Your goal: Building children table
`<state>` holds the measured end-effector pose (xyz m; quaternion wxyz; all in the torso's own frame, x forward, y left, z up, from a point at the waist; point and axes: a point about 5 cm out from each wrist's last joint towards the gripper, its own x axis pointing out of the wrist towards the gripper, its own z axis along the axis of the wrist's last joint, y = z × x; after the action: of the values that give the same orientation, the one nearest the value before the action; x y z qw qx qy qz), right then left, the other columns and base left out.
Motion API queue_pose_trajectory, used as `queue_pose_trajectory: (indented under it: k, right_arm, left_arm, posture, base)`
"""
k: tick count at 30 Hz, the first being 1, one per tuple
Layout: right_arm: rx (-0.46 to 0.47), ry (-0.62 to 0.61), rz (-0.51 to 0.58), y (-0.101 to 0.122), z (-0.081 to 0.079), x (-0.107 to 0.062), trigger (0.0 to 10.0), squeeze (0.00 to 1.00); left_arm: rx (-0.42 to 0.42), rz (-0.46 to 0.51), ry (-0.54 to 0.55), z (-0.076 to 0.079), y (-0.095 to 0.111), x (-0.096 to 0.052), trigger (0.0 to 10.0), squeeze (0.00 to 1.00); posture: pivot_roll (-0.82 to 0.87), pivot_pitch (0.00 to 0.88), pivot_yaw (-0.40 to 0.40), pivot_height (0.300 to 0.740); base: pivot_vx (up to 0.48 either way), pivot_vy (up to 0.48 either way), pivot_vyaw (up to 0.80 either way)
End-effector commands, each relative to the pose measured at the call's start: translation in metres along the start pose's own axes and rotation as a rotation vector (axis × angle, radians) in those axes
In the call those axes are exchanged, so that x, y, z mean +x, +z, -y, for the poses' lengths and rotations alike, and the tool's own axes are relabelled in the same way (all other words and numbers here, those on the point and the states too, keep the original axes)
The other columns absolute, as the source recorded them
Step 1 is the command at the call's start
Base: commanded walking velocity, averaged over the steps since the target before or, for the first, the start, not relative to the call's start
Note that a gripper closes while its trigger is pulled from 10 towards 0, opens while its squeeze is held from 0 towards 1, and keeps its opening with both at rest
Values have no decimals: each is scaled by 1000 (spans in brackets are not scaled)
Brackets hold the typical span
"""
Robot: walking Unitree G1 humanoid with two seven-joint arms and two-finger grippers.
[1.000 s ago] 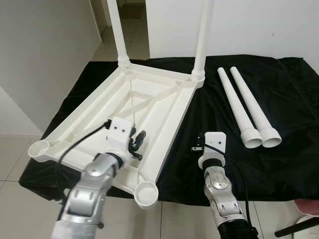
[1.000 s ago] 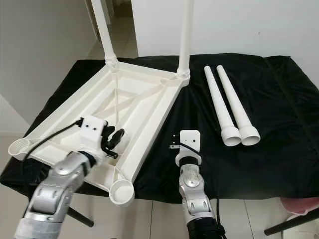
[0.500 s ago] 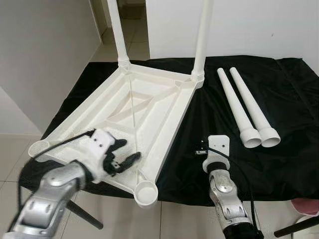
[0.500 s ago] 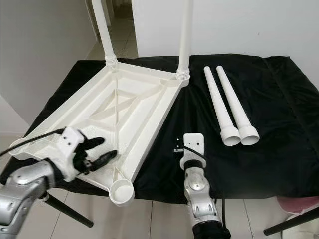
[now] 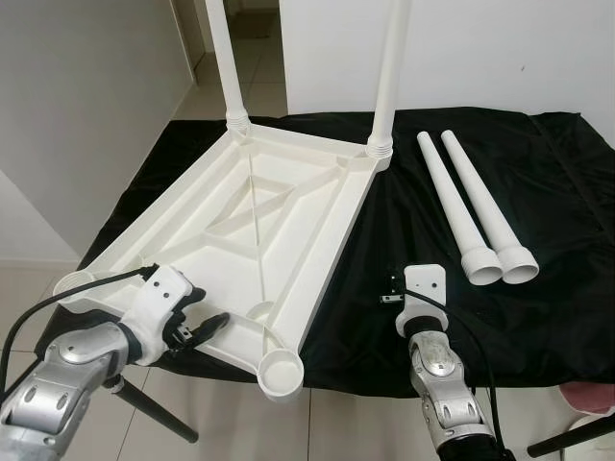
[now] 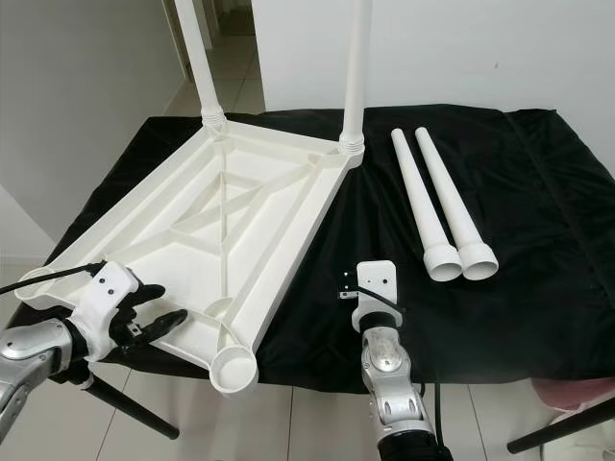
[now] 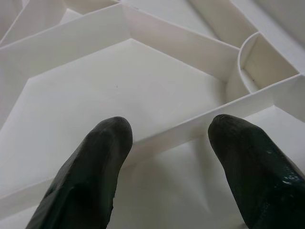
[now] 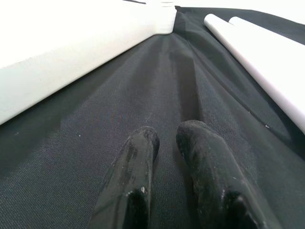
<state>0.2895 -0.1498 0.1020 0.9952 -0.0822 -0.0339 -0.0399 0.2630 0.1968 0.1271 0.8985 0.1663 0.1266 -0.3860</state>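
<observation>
A white plastic tabletop (image 5: 240,221) lies upside down on the black cloth. Two white legs (image 5: 223,58) (image 5: 388,77) stand upright in its far corner sockets. Two loose legs (image 5: 452,206) (image 5: 487,206) lie side by side on the cloth to the right. The near corner socket (image 5: 282,373) and the left corner socket (image 5: 72,285) hold nothing. My left gripper (image 7: 169,138) is open, low over the ribs at the tabletop's near left edge, holding nothing. My right gripper (image 8: 167,136) is shut and rests low over the cloth, between the tabletop's right edge and the loose legs.
The black cloth (image 5: 538,317) covers a table whose front edge is close to me. A black stand leg (image 5: 154,415) slants across the tiled floor below it. A white wall (image 5: 77,115) stands to the left, with a doorway behind the far corner.
My left arm has drawn back and to the left, from above the tabletop's inner ribs to its near left edge. My right wrist has slid slightly back toward me.
</observation>
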Motion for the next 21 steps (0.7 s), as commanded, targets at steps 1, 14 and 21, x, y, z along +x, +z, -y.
queue_pose_trajectory:
  k: [1, 14, 21]
  right_arm:
    - [-4, 18, 0, 0, -3, -1, 10000, 0]
    - [-6, 25, 3, -1, -7, -4, 10000, 0]
    - [-6, 20, 7, 0, -7, -3, 10000, 0]
  left_arm:
    - [30, -49, -409, 14, -6, -6, 10000, 0]
    - [139, -97, -473, 5, -10, 10, 10000, 0]
    - [187, -109, -506, 2, -10, 20, 10000, 0]
  posture:
    - [-24, 47, 67, 740]
    - [-43, 32, 85, 740]
    - [-54, 29, 99, 740]
  base:
    - [0, 0, 0]
    - [0, 0, 0]
    - [0, 0, 0]
